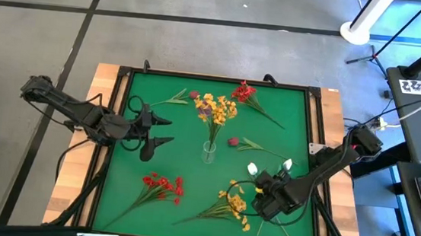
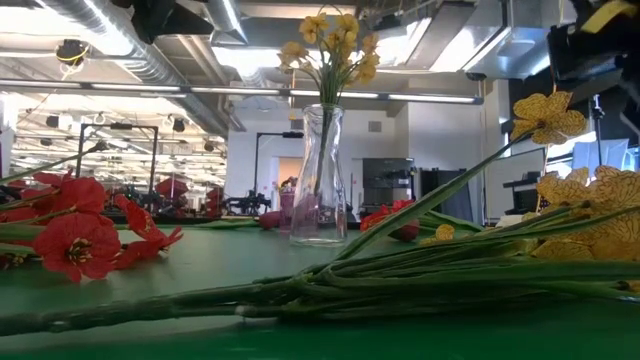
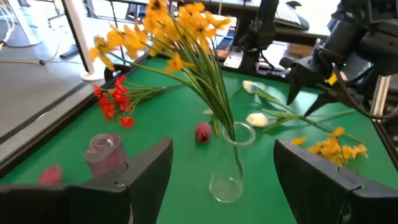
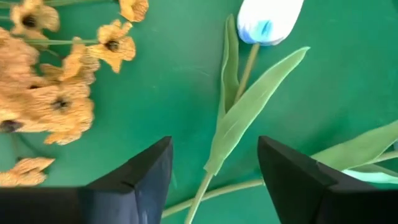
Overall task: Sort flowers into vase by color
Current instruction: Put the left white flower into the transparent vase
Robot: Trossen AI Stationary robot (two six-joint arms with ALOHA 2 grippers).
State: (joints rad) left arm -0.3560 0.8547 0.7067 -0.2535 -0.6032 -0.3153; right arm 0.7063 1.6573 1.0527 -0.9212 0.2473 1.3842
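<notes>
Right gripper (image 4: 214, 171): fingers wide apart, empty, straddling white tulip (image 4: 268, 20) leaf; left gripper (image 1: 162, 130) spread, empty, beside clear glass vase (image 1: 208, 151) holding yellow flowers (image 1: 217, 108)

The light is bright and even, and it comes from the ceiling lamps (image 2: 250, 60) that show in the low view. On the green mat (image 1: 191, 162) the shadows are soft and short. In the low view the stems (image 2: 330, 285) close to the camera are out of focus, and the glass vase (image 2: 320, 180) carries small reflections. In the right wrist view the white tulip bud (image 4: 268, 18) is slightly blurred.
</notes>
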